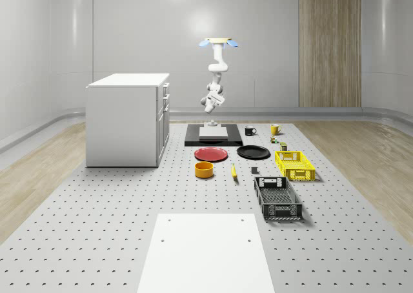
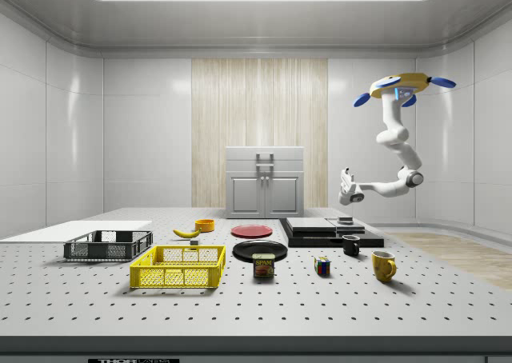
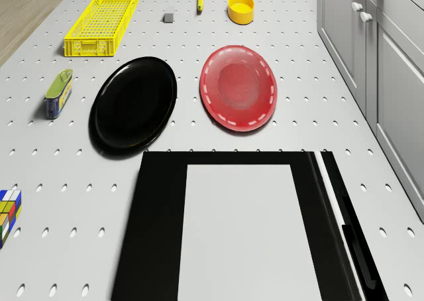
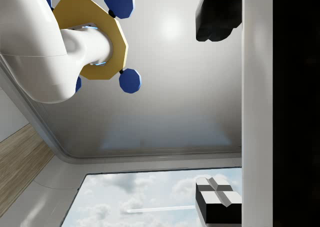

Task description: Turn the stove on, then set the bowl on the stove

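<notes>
White sheet (image 1: 203, 254) lies on the table (image 1: 97, 228) at the front edge of the whole-scene view. Behind it on that view's right is a black crate (image 1: 277, 197), then a yellow crate (image 1: 295, 164). The orange-yellow bowl (image 1: 204, 170) sits upright on the table just in front of the red plate (image 1: 211, 154), with a banana (image 1: 233, 171) near it on that view's right. The bowl is well apart from the stove (image 1: 213, 135), not on it. A black plate (image 1: 253, 152) lies beside the red plate. The stove is a black base with a white top, behind both plates. A black mug (image 1: 250, 131) and a yellow mug (image 1: 274, 129) stand near it on the whole-scene view's right. A white cabinet (image 1: 128, 119) stands at that view's left. The drone (image 2: 404, 87) hovers high, off the stove's far side. Its arm bends down. The gripper (image 2: 346, 197) hangs just above the stove's edge, apart from it. The fingers (image 4: 217, 17) are spread wide, nothing between them.
</notes>
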You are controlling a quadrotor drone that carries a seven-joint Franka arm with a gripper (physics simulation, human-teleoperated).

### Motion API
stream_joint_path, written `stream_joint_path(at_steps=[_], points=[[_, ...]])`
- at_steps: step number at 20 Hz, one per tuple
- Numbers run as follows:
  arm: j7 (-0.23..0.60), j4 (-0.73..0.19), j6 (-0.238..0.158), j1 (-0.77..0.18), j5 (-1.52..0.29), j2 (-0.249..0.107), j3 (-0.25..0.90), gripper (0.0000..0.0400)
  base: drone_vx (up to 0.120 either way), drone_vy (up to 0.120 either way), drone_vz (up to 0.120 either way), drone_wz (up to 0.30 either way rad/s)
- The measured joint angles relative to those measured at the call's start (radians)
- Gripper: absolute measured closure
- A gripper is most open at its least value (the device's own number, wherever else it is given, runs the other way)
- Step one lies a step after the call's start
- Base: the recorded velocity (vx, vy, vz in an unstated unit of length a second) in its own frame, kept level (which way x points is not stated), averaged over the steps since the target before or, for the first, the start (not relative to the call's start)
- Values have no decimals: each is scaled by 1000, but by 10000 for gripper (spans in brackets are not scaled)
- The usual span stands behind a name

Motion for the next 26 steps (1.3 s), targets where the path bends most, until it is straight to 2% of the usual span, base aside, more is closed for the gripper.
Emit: stream_joint_path(at_steps=[3,7,10,13,16,19,22,26], points=[[50,-109,13,-63,-260,-25,169,0,0,-120,0,0],[175,-353,17,-194,-703,-79,424,0,0,-120,0,0],[307,-534,-20,-337,-1022,-122,586,0,0,-53,0,0],[435,-650,-89,-500,-1255,-162,705,0,0,0,0,0],[535,-708,-156,-643,-1393,-199,786,0,0,0,-67,0],[603,-733,-203,-748,-1465,-231,838,0,0,0,-120,0],[649,-744,-229,-817,-1500,-259,871,0,0,0,-120,0],[686,-749,-242,-873,-1516,-290,899,0,0,0,-120,0]])
